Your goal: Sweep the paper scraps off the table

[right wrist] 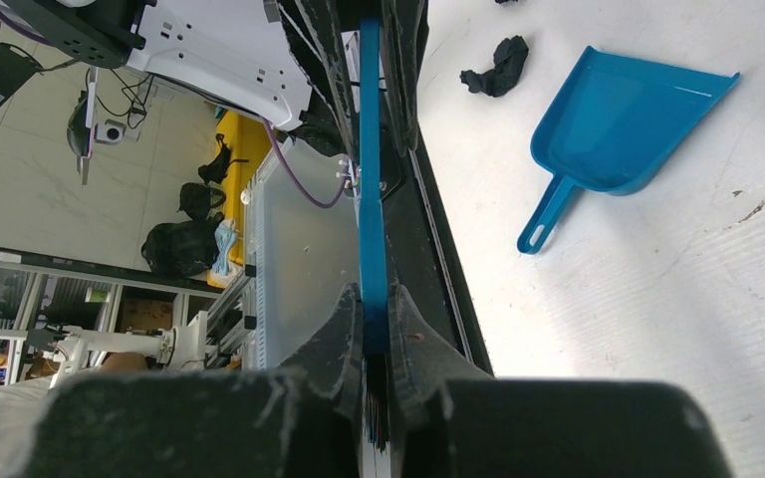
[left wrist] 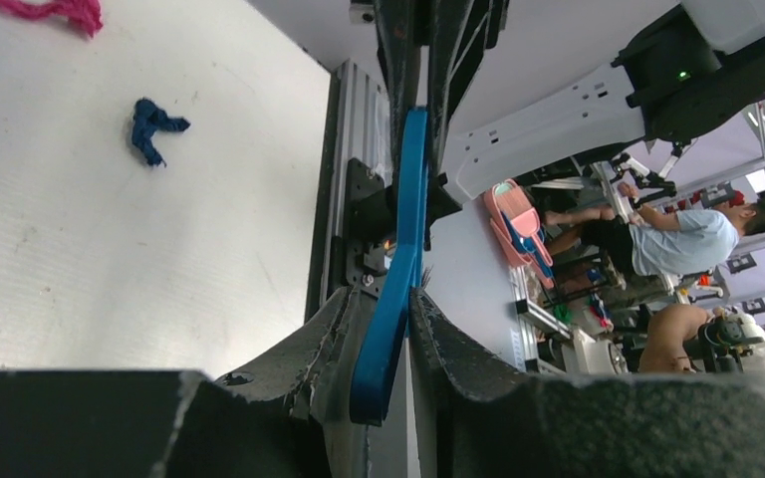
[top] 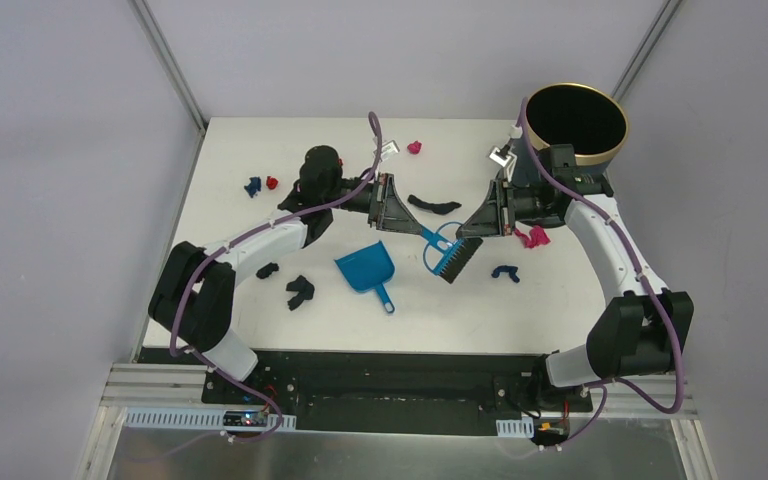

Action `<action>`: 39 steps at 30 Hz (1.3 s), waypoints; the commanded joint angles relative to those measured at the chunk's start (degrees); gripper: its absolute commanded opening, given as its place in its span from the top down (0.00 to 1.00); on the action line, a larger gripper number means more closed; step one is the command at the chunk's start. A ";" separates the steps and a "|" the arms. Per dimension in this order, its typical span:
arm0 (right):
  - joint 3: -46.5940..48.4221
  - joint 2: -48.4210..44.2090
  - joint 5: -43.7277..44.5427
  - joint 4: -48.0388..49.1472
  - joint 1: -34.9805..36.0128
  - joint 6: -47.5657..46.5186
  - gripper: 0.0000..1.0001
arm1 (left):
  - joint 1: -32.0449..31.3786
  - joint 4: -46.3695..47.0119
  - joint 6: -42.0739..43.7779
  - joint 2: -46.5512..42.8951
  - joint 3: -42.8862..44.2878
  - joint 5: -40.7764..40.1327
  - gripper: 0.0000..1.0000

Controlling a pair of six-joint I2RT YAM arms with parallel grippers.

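My right gripper [top: 472, 240] [right wrist: 374, 294] is shut on the head of the small blue hand brush [top: 452, 258], its black bristles between the fingers. My left gripper [top: 412, 222] [left wrist: 383, 299] is part open around the brush's blue handle [left wrist: 398, 249]. Paper scraps lie about the table [top: 560, 310]: a pink one [top: 415, 147] at the back, red [top: 272, 183] and blue [top: 252, 186] ones far left, magenta [top: 533, 237] and dark blue [top: 505, 272] ones under the right arm. The left wrist view shows the dark blue scrap [left wrist: 149, 127].
A blue dustpan [top: 368, 268] [right wrist: 618, 119] lies mouth-up left of the brush. A black bin with a gold rim [top: 612, 148] stands at the back right corner. Black wads [top: 300, 290] [right wrist: 498, 65] lie near the left arm, and a black strip [top: 433, 205] lies between the grippers.
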 commanded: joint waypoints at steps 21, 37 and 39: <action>2.13 3.16 -0.11 -6.36 -0.74 -5.77 1.00 | 0.45 -14.27 14.02 -4.04 4.63 0.30 0.76; 0.58 2.62 0.11 -5.14 -0.66 -5.71 1.00 | 0.48 -0.39 3.51 -1.25 1.75 1.24 0.82; 0.50 2.68 0.07 -4.85 -0.65 -5.48 1.00 | 0.43 -0.35 3.67 -1.22 1.67 1.40 0.85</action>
